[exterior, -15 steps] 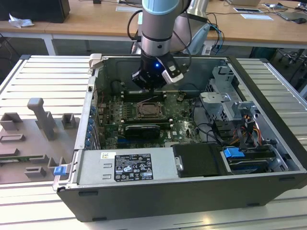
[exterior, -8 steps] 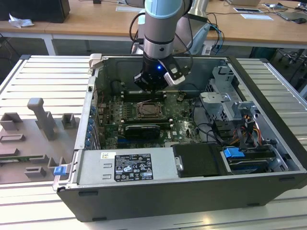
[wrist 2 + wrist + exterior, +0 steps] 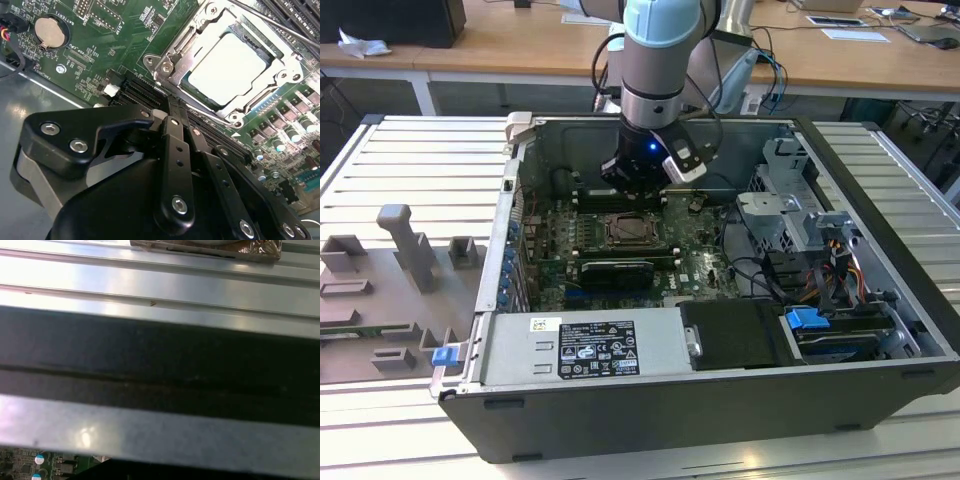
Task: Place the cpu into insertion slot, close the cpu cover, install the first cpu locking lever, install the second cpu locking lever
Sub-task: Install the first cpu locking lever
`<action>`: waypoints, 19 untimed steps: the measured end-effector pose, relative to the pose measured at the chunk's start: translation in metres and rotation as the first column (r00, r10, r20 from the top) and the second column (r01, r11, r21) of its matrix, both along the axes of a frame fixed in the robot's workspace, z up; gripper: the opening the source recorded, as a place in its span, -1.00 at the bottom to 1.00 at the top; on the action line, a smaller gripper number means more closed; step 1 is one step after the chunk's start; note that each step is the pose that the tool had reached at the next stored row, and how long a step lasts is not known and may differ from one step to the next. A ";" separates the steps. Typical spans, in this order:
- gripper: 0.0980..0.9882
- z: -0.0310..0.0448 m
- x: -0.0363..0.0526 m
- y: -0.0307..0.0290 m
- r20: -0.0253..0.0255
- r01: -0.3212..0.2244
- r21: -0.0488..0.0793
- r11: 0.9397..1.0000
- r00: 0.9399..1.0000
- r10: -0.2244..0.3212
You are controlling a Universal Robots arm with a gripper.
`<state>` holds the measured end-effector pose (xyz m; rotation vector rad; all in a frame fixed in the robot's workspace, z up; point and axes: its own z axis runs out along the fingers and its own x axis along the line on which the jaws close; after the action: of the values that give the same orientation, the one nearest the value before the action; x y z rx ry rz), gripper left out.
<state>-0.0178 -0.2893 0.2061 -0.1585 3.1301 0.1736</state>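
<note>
Cpu (image 3: 227, 67) already sits in the insertion slot (image 3: 172, 70) with the cpu cover (image 3: 200, 27) down (levers unclear); gripper (image 3: 635, 180) fingers' state: closed, holding nothing.

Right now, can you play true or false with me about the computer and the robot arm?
1. The cpu is lying in the insertion slot. True.
2. The cpu cover is standing straight up, open. False: it lies flat around the chip.
3. The gripper is squeezing the chip. False: it is beside the socket and holds nothing.
4. A round silver battery sits on the green motherboard. True.
5. In the exterior view, the computer case has its side closed. False: it is open, with the arm reaching inside.
</note>
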 end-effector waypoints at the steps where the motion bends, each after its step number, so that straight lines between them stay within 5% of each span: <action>1: -0.98 -0.0005 0.0000 0.0000 0.000 0.000 0.000 1.000 1.000 0.000; 19: -0.98 -0.0010 0.0011 0.0000 0.000 0.000 -0.005 1.000 1.000 0.000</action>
<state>-0.0167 -0.2893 0.2051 -0.1583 3.1309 0.1655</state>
